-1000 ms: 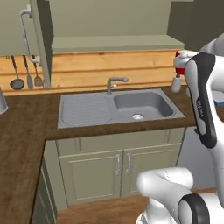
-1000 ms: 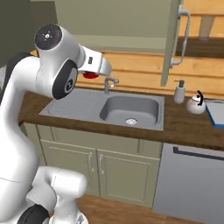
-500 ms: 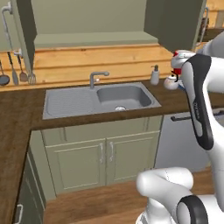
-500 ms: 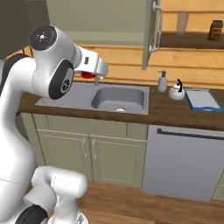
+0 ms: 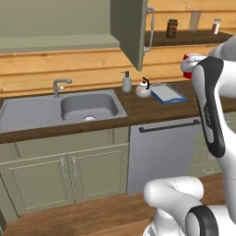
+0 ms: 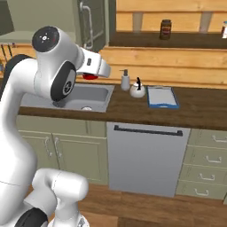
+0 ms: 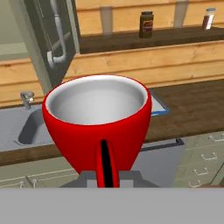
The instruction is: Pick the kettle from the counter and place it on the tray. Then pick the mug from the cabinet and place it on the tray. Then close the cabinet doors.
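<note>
Base drove right | mug (image 7: 97, 127) apparently gripped | kettle (image 5: 143, 90) beside tray (image 5: 168, 93)

The wall (image 5: 69, 69) behind the sink was clad in horizontal light wood planks. A grey steel sink (image 5: 60, 109) with a curved faucet (image 5: 60, 85) sat inset in the worktop. Below it stood olive-grey lower cabinets (image 5: 64, 173) with short metal handles, a grey dishwasher front (image 6: 146, 159) with a dark bar handle, and a stack of drawers (image 6: 206, 164). The floor (image 5: 83, 216) was reddish-brown wood. A dark shelf (image 6: 168, 41) carried a brown jar (image 6: 166, 29). Lighting was even.
</note>
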Motion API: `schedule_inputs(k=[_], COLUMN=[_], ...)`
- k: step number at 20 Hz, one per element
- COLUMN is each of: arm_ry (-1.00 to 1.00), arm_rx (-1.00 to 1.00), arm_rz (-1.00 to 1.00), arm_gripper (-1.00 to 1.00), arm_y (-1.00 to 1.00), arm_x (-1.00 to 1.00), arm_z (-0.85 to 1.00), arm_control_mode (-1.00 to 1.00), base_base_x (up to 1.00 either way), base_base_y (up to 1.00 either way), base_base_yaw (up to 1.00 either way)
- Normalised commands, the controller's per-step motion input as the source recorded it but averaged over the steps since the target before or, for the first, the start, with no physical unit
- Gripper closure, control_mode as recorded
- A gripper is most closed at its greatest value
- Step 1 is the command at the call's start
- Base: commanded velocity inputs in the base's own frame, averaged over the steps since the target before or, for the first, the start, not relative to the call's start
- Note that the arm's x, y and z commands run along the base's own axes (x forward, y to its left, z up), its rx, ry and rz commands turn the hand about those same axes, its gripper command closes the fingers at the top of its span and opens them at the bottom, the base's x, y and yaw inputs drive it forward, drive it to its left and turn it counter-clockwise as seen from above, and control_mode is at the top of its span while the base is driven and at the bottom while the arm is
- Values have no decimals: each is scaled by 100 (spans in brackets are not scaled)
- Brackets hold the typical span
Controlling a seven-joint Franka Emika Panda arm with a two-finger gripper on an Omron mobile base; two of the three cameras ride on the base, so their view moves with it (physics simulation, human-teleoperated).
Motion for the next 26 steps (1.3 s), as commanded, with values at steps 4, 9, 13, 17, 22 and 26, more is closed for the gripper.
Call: schedule_inputs(k=[4, 9, 13, 17, 22, 26], arm_ry=[0, 0, 0, 0, 0, 0], arm_rx=[0, 0, 0, 0, 0, 0], arm_rz=[0, 0, 0, 0, 0, 0], arm_gripper=[100, 100, 100, 100, 100, 100], arm_y=[0, 0, 0, 0, 0, 0], arm_x=[0, 0, 0, 0, 0, 0], arm_z=[0, 0, 0, 0, 0, 0], arm_control_mode=[100, 100, 100, 100, 100, 100], base_base_x=[43, 98, 99, 55, 54, 38], base_base_y=[-79, -46, -23, -50, -56, -45], base_base_yaw=[-2, 13, 17, 6, 1, 0])
